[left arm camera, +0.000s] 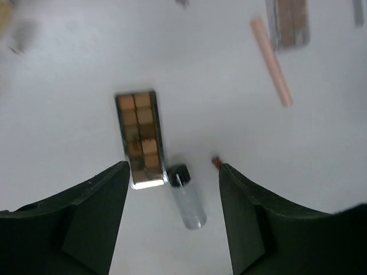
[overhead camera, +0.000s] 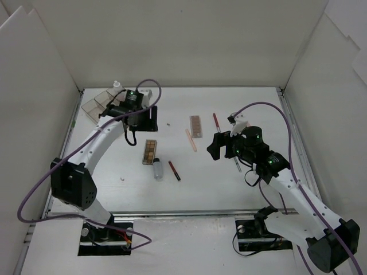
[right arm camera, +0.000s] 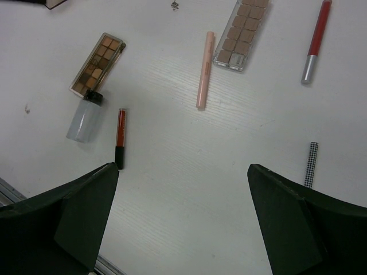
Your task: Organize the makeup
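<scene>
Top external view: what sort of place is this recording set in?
Probably a lab test cell, not a home. Plain white panels wall in a white table; the left arm and right arm are bolted at its near edge; an eyeshadow palette lies loose like a prop.

A brown rectangular eyeshadow palette (overhead camera: 150, 151) lies near centre, with a small clear plastic bottle (overhead camera: 157, 169) just beside it at 5 o'clock and a slim red-and-black pencil (overhead camera: 174, 171) at the bottle's 3 o'clock. A second tan palette (overhead camera: 196, 126) lies at the first's 1 o'clock, a pink stick (overhead camera: 191, 140) at its 7, and a red-and-silver pencil (overhead camera: 216, 121) at its 3. A clear compartmented plastic box (overhead camera: 98, 103) occupies the 10 o'clock corner.
</scene>
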Motion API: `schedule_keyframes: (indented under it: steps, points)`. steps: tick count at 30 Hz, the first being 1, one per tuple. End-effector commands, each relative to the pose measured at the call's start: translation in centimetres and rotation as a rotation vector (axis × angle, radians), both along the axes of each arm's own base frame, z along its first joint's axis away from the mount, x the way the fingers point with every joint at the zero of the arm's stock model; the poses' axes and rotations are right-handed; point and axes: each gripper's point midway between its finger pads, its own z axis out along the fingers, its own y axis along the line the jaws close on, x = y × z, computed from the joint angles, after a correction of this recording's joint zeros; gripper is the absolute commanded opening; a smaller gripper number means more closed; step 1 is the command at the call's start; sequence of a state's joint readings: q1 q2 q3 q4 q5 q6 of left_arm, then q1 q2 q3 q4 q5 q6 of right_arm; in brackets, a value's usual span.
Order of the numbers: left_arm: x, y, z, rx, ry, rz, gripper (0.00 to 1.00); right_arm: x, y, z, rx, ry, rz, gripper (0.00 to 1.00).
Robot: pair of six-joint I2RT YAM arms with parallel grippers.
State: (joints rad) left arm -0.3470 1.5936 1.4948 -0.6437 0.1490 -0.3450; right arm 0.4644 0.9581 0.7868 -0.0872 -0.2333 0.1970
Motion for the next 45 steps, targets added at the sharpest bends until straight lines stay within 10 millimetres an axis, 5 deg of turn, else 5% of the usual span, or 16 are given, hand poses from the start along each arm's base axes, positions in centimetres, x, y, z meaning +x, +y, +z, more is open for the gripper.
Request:
schedule_keyframes:
  steps: [1, 5, 21, 45]
  points:
    - [-6.3, -1.4, -6.0, 0.017, 0.322, -0.133, 0.58, 0.4, 0.4, 1.4, 0.028, -0.052, 0.009, 0.93]
    - [-8.0, -2.5, -8.7, -0.045, 0.438, -0.140, 0.52, 0.0, 0.6, 1.5, 0.037, -0.056, 0.025, 0.93]
    - [-9.7, -4.7, -14.0, 0.025, 0.600, -0.096, 0.47, -1.6, 0.2, 0.3, 0.047, -0.050, 0.036, 0.94]
    - [-9.4, -5.3, -15.3, 0.087, 0.640, -0.103, 0.38, -1.7, 0.2, 0.3, 0.046, -0.057, 0.044, 0.94]
